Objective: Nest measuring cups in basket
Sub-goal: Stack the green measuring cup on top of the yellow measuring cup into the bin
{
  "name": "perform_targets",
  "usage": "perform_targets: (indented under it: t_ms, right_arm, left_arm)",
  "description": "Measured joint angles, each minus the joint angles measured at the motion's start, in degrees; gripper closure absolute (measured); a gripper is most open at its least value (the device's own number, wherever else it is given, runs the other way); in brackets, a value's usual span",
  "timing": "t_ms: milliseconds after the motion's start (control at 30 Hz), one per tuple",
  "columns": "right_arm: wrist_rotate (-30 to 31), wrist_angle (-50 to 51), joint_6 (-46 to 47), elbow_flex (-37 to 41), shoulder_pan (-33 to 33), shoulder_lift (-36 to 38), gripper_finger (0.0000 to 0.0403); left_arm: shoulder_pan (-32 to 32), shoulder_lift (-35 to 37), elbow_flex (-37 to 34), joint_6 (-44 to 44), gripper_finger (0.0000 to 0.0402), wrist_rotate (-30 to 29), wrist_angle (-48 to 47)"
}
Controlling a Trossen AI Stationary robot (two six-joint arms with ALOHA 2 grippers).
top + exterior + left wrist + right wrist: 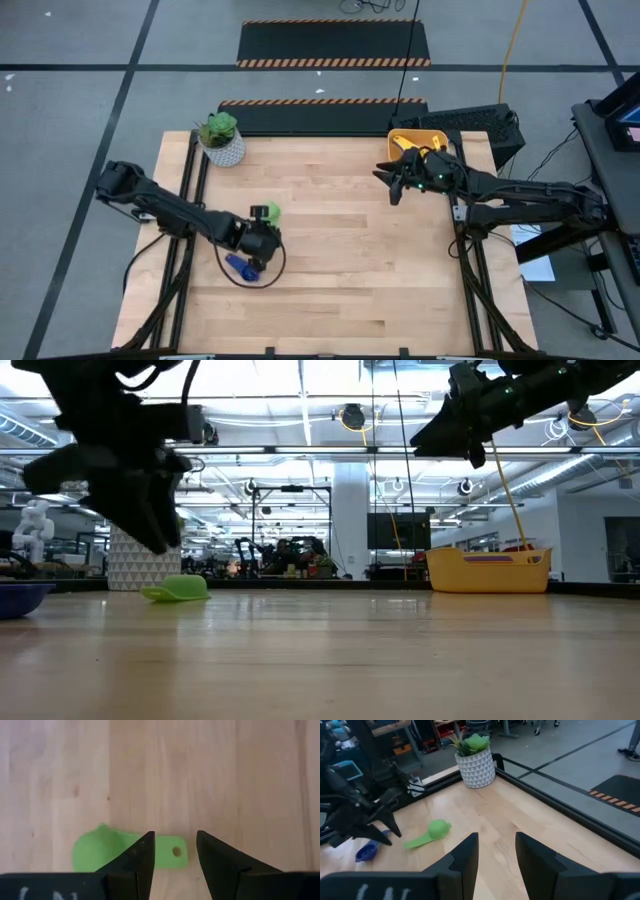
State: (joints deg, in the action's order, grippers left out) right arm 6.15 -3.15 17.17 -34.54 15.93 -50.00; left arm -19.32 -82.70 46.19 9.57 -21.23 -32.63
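The left arm's dark two-fingered hand (pixel 262 237) hangs over the left half of the pale wooden table (pixel 340 290), above the surface rather than on it. Its fingers (pixel 141 862) are spread apart and hold nothing. Directly beneath them lies a small green plastic measuring cup (pixel 102 854), bowl mouth down, its short flat handle, with a hole at the tip, reaching into the gap between the fingers. From overhead this green cup (pixel 267 212) shows just at the far side of the hand. A dark blue plastic measuring cup (pixel 241 266) rests on the table just at the hand's near side.

The right arm's dark hand (pixel 397 182) is raised high above the right far part of the table, just beside a shallow yellow-orange plastic basket (pixel 422 135) that stands at the far right corner. Its fingers (pixel 465 857) are also parted and empty. Something purple shows inside the basket (pixel 489 571) in the low view; which cups are in it cannot be told.

A white patterned pot with a green plant (pixel 221 139) stands at the far left corner of the table.
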Motion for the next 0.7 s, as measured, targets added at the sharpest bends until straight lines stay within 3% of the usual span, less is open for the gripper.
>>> perform_targets:
  t_ms: [133,300,400,533,700]
  right_arm:
    - [0.0,-0.1,0.0,0.0,0.0,0.0,0.0282]
    - [0.1,-0.7,-1.4,0.0,0.1,0.0,0.0282]
    - [1.3,-1.6,-2.4,0.0,0.1,0.0,0.0282]
    - [1.3,-3.5,-3.8,0.0,0.1,0.0,0.0282]
    - [1.4,-6.6,-5.8,0.0,0.1,0.0,0.0282]
  left_arm:
    - [-1.7,-3.3,0.0,1.5,0.0234,-0.2,-1.0]
    - [-2.8,-6.7,0.0,7.9,0.0184,-5.8,-2.8]
    - [-2.9,-8.9,0.0,10.1,0.0165,-6.2,-2.2]
    - [-3.5,-11.6,0.1,11.7,0.0164,-7.5,-1.8]
    - [-4.4,-13.7,0.2,12.2,0.0191,-10.8,-2.1]
